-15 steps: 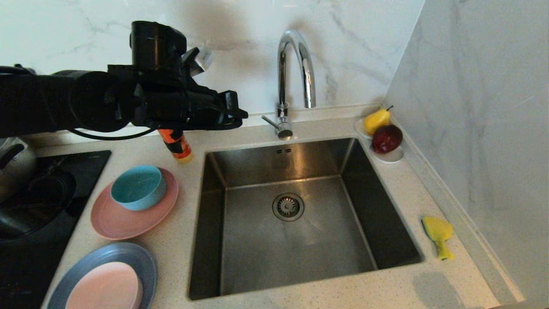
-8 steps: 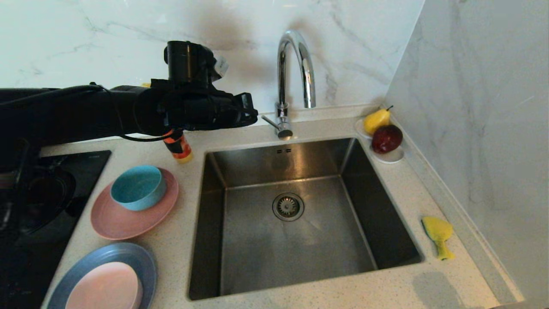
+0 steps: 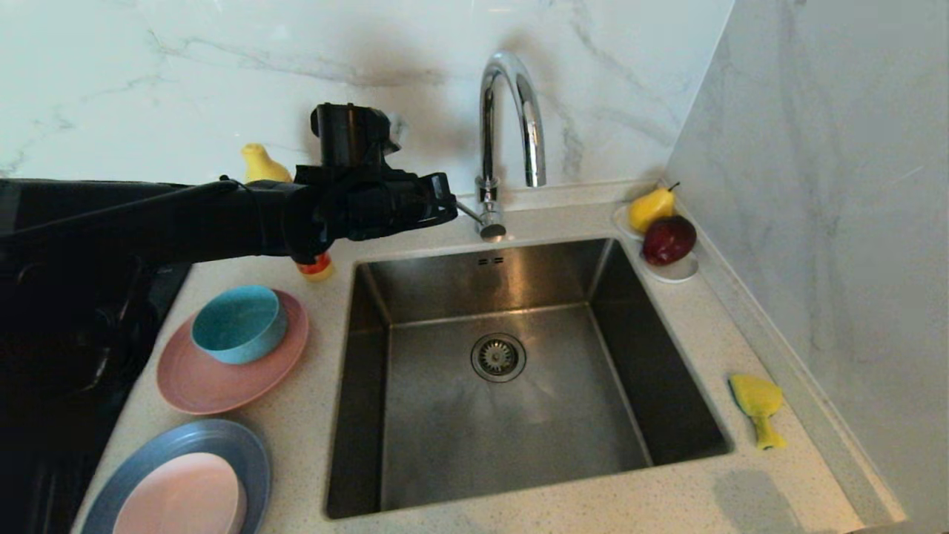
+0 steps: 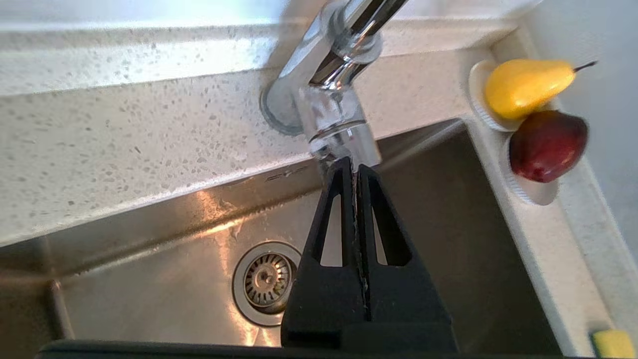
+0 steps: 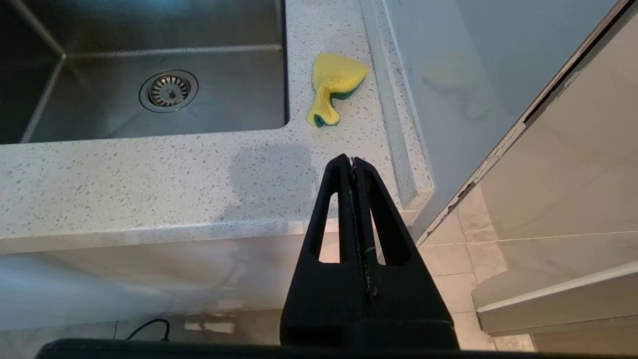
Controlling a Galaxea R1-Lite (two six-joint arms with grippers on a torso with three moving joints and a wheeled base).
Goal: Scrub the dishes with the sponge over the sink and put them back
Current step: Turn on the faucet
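Note:
My left gripper (image 3: 453,208) is shut with nothing in it, held above the sink's back left corner, its tips right at the lever (image 3: 474,216) of the chrome tap (image 3: 510,111). In the left wrist view the left gripper (image 4: 353,167) sits just in front of the tap's base (image 4: 333,119). The steel sink (image 3: 519,423) holds nothing. To its left a teal bowl (image 3: 239,322) stands on a salmon-pink plate (image 3: 222,382), and a pale pink bowl (image 3: 182,497) on a grey-blue plate (image 3: 248,445). The yellow sponge (image 3: 756,400) (image 5: 335,82) lies right of the sink. My right gripper (image 5: 353,160) is shut, parked above the counter's front edge.
An orange bottle (image 3: 316,265) with a yellow cap (image 3: 261,167) stands behind the left arm. A white saucer (image 3: 673,272) with a pear (image 3: 651,208) and a red apple (image 3: 669,239) sits at the back right corner. A marble wall (image 3: 815,222) bounds the counter on the right.
The left arm has stretched to the right and come lower, bringing its shut gripper up to the tap's lever. Dishes, sponge and right gripper have not moved.

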